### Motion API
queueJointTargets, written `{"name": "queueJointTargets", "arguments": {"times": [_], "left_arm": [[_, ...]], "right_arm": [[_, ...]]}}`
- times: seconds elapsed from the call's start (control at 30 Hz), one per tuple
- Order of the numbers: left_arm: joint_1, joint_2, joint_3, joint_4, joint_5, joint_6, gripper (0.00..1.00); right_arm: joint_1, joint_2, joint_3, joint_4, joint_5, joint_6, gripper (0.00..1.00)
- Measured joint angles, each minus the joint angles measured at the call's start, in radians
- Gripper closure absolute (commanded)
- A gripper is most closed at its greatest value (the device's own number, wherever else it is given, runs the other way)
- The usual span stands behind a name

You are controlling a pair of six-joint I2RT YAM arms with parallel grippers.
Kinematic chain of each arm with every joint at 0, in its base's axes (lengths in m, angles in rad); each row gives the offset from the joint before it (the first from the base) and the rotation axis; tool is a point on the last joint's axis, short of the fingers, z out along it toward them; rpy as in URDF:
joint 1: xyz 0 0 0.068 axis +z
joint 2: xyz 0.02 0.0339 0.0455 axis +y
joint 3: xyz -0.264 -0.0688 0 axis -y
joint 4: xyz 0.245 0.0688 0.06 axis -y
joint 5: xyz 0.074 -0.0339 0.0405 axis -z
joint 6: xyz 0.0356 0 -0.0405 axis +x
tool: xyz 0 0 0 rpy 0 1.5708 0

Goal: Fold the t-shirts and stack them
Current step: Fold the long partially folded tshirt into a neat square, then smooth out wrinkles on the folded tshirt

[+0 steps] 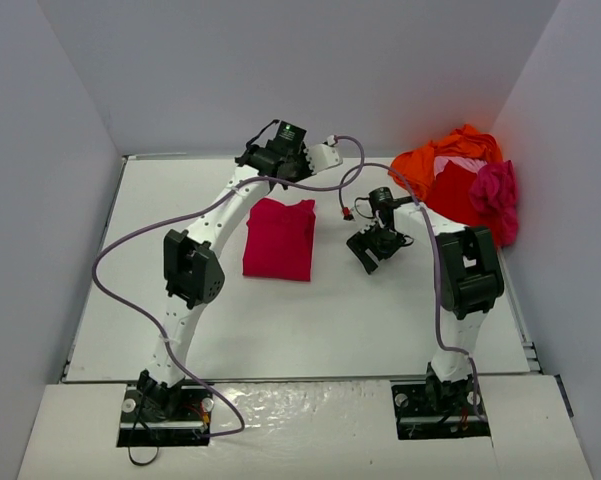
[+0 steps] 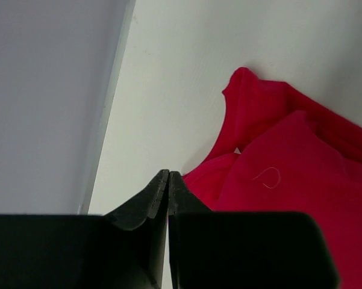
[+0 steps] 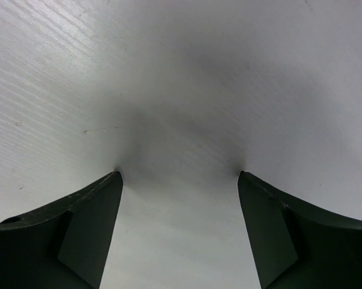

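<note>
A crimson t-shirt (image 1: 279,238) lies folded into a neat upright rectangle on the counter (image 1: 280,320), left of centre and towards the far edge. That leaves bare surface in front of it and to both sides for the next garment. The left hand (image 2: 168,174) is at the far edge of this shirt, its fingertips pressed together with no cloth showing between them. The tips sit just beside the folded cloth, at the end where the neckline curves, with the back wall beyond them. Closed and empty beside a finished fold, this hand looks to be done with the shirt rather than gripping it. The right hand (image 3: 179,174) hangs low over bare counter to the right of the folded shirt, well apart from it. Its jaws are spread wide and nothing lies between them, so it seems ready to go for the next shirt. The rest of the t-shirts sit crumpled in a heap (image 1: 460,185) in the far right corner. There an orange shirt (image 1: 425,160) lies at the back and left, a red shirt (image 1: 452,198) in front, and a magenta shirt (image 1: 496,195) bunched against the right edge. A strip of pale pink (image 1: 462,164) peeks out between them. By my reading one shirt is folded as the base of the stack and the heap is yet to be worked through.
</note>
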Motion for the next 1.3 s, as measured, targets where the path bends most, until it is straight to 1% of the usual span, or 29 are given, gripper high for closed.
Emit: {"name": "queueJointTargets", "arguments": {"times": [0.17, 0.27, 0.43, 0.57, 0.87, 1.07, 1.13, 1.17, 1.2, 1.23, 1.27, 1.3], "left_arm": [[0.000, -0.037, -0.041, -0.072, 0.120, -0.036, 1.00], [-0.004, -0.031, -0.075, -0.111, 0.180, -0.051, 1.00], [-0.005, 0.018, -0.076, -0.156, 0.255, -0.065, 1.00], [-0.006, 0.074, -0.064, -0.181, 0.302, -0.066, 1.00], [-0.006, 0.220, 0.028, -0.230, 0.365, -0.066, 1.00], [-0.005, 0.310, 0.103, -0.223, 0.385, -0.081, 1.00], [-0.002, 0.315, 0.119, -0.214, 0.387, -0.094, 1.00], [-0.002, 0.317, 0.125, -0.206, 0.387, -0.100, 0.92], [-0.001, 0.319, 0.132, -0.198, 0.385, -0.105, 0.87], [0.000, 0.323, 0.141, -0.190, 0.381, -0.113, 0.76], [0.001, 0.326, 0.149, -0.180, 0.376, -0.122, 0.59], [0.002, 0.330, 0.157, -0.169, 0.371, -0.130, 0.56]], "right_arm": [[-0.018, -0.021, -0.013, 0.028, 0.073, 0.020, 0.25], [-0.071, -0.060, -0.027, 0.067, 0.128, 0.050, 0.25], [-0.166, -0.161, -0.030, 0.140, 0.192, 0.080, 0.25], [-0.173, -0.193, -0.030, 0.178, 0.209, 0.084, 0.24], [-0.177, -0.190, -0.062, 0.193, 0.211, 0.084, 0.24], [-0.178, -0.187, -0.064, 0.198, 0.210, 0.084, 0.24], [-0.178, -0.187, -0.067, 0.202, 0.203, 0.084, 0.24], [-0.178, -0.187, -0.071, 0.203, 0.200, 0.084, 0.24], [-0.178, -0.187, -0.074, 0.204, 0.198, 0.084, 0.24], [-0.178, -0.187, -0.077, 0.204, 0.196, 0.084, 0.24], [-0.178, -0.187, -0.079, 0.204, 0.195, 0.084, 0.24], [-0.178, -0.187, -0.080, 0.204, 0.195, 0.084, 0.24]]}}
